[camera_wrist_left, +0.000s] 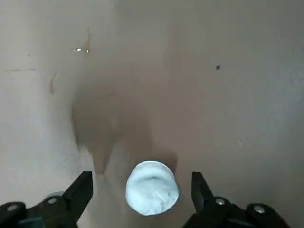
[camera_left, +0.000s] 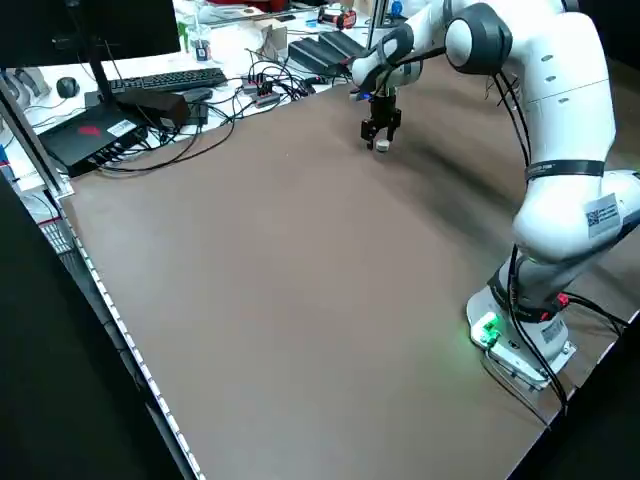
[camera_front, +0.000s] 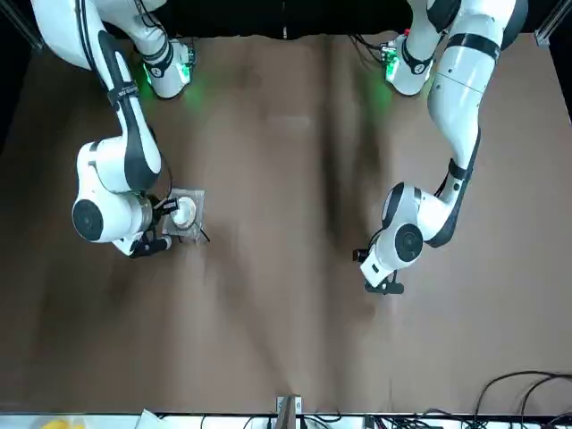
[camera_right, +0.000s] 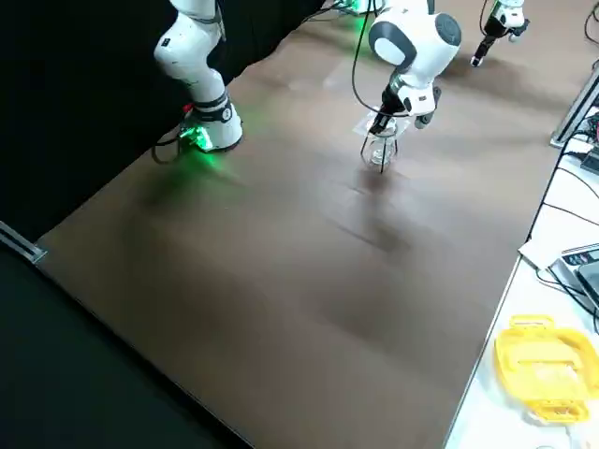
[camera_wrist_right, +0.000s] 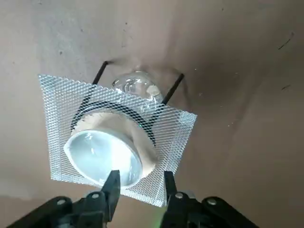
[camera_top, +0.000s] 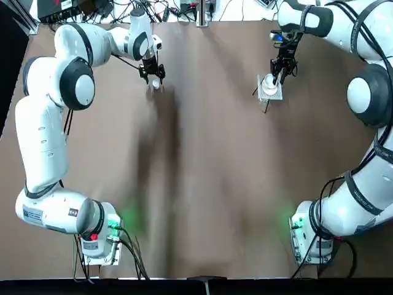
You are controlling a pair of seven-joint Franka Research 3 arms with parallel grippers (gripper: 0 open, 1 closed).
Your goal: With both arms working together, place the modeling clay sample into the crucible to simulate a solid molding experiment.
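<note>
Whitish modeling clay sample [camera_wrist_left: 152,190] lies on the table between the left gripper's [camera_wrist_left: 142,176] widely parted fingers; pickup appears in hand. Crucible [camera_wrist_right: 102,154] sits on the mesh pad [camera_wrist_right: 59,142], beside the right gripper [camera_wrist_right: 141,173], moderately open. Next move likely requires centred closure on the clay.

top: overhead | front: facing robot | sides: diagonal down | wrists: close, over table

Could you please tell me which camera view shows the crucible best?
The right wrist view: the crucible shows close up there, its open mouth visible. The top view shows it small beside the right gripper, the front view likewise; in the right side view it is hard to tell apart. The left side and left wrist views lack it.
</note>
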